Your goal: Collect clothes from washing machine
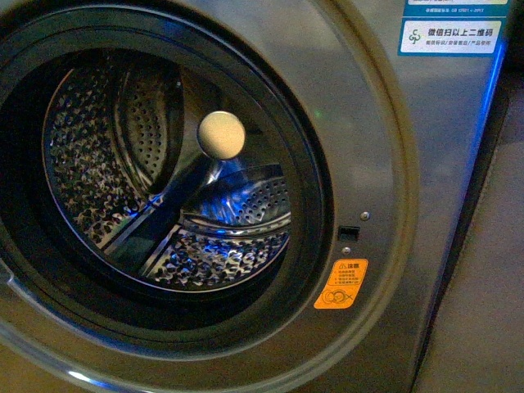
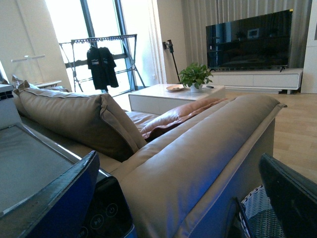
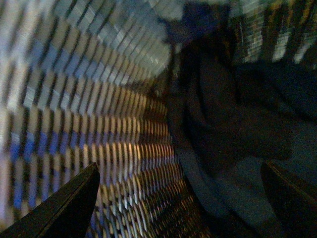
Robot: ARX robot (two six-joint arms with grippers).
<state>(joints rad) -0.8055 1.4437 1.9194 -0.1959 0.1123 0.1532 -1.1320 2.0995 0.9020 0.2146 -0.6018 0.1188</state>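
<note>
The drum (image 1: 172, 176) sits inside the washing machine (image 1: 393, 164). A sticker (image 1: 341, 283) is on the machine's front, low and right of the drum's mouth. A plant (image 2: 195, 75) stands behind the sofa (image 2: 198, 148), with the TV (image 2: 247, 42) further back. The clothes (image 3: 233, 114) lie against the basket (image 3: 74, 99).

Front view: dim and grainy, with blue glints inside the drum (image 1: 205, 246) and a blue streak of glare down the washing machine (image 1: 409, 164) edge. Left wrist view: bright, window (image 2: 101, 20) daylight blown out, sofa (image 2: 198, 148) sharp. Right wrist view: dark and heavily motion-blurred; woven surface (image 3: 89, 124) smeared, dark shape (image 3: 233, 114) without detail.
</note>
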